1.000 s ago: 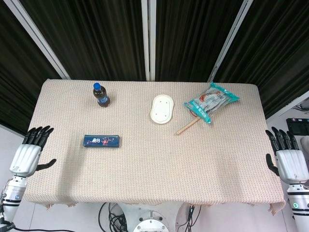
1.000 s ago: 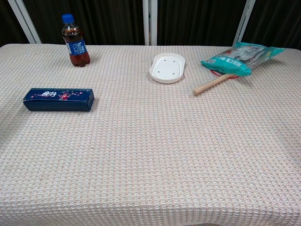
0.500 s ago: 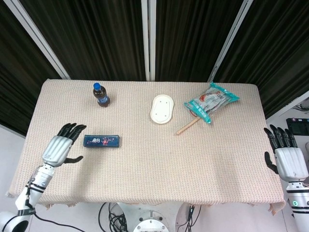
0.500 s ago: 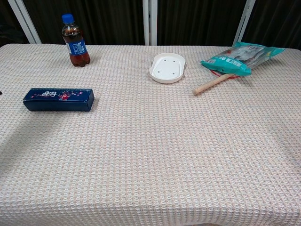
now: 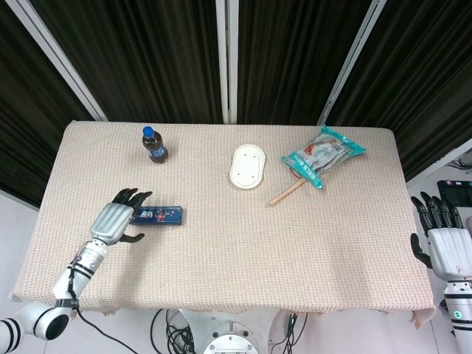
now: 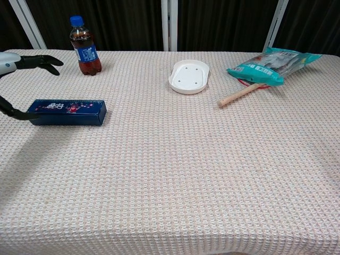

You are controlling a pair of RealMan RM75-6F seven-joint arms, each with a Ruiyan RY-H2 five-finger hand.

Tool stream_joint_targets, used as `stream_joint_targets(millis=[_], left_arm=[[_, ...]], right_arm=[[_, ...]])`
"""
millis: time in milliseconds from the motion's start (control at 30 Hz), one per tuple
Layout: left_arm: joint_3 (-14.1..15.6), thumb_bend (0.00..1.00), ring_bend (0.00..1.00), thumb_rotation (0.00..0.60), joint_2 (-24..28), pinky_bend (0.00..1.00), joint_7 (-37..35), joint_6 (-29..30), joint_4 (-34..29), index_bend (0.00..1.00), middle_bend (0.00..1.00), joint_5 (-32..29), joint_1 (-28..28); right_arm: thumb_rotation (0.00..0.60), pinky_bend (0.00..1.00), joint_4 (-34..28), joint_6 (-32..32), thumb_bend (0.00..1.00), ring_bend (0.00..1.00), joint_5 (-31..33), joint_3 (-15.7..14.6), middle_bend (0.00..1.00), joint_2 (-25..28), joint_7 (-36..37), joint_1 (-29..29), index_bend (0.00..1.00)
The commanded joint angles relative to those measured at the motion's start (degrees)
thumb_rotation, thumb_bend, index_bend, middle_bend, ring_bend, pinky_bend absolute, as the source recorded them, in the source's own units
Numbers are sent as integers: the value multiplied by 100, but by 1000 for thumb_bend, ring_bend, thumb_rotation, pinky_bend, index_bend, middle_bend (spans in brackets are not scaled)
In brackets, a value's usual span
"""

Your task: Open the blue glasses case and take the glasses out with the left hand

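The blue glasses case lies closed and flat on the left part of the beige cloth. My left hand hovers at the case's left end with fingers spread and holds nothing; its fingertips reach above the case end and the thumb sits near the front corner. My right hand hangs beyond the table's right edge, fingers extended, empty. No glasses are visible.
A cola bottle stands behind the case. A white oval dish, a wooden-handled tool and a teal snack bag lie at the back middle and right.
My left hand has swung in from off the table's left side to the case's left end. The right hand has stayed essentially in place.
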Motion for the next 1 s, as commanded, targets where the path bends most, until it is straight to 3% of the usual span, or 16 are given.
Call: stream_joint_targets(millis=[33,1000], left_arm=[[-26,204,0,600,-81,78,-57,-102,131,79,140,-92,-72],[91,297,34,600,-761,112,-829,-306,1519,154,285,58,-434]], right_arm=[[600,0,-4,-11,477,0,3,3,0,0,-7,7,0],[600,0,31,38,477,0,86,37,0,33,74,-57,0]])
